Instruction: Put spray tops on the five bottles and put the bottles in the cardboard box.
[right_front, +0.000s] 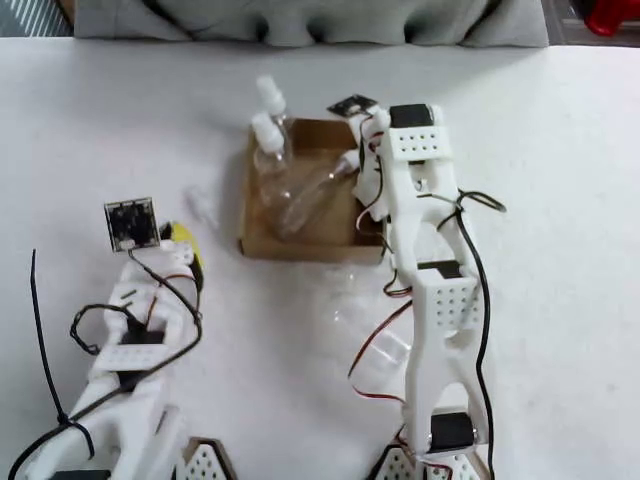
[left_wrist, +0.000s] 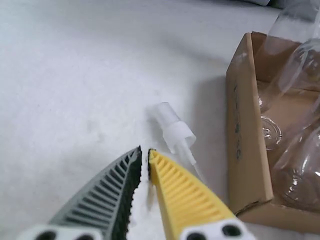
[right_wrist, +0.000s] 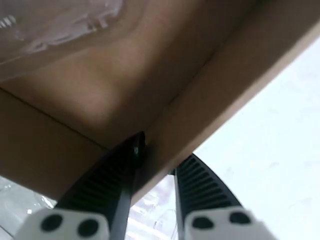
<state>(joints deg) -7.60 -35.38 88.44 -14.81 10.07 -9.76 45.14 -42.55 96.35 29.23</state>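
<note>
A: Starting with the table (right_front: 560, 200): seeing the cardboard box (right_front: 300, 246) sitting toward the far edge, about midway along, carrying several capped bottles (right_front: 285, 185) leaning inside.

B: Agreeing. Also making out what seems a clear bottle (right_front: 372, 325) lying just in front of the box's near wall, beside the right arm. Failing to tell whether capped.

A: Spotting the loose spray top (left_wrist: 172, 131) too, lying on its side on the table just off the box's left wall?

B: Yes. Hovering just short of it with the left gripper (left_wrist: 145, 152), pressing its fingers (left_wrist: 180, 195) together on nothing.

A: So, probably fetching that top. Needing to be spreading wide before going down, then closing across the stout collar. Avoiding the thin tube, likely bending or slipping out.

B: And the right gripper (right_wrist: 162, 150)?

A: Straddling the box's right wall, reaching one finger inside and one outside, pinching the cardboard. Seemingly steadying the box.

B: Worth holding that pinch lightly, and not dragging sideways. Risking tipping the bottles otherwise, or sliding the box onto the top.
</note>
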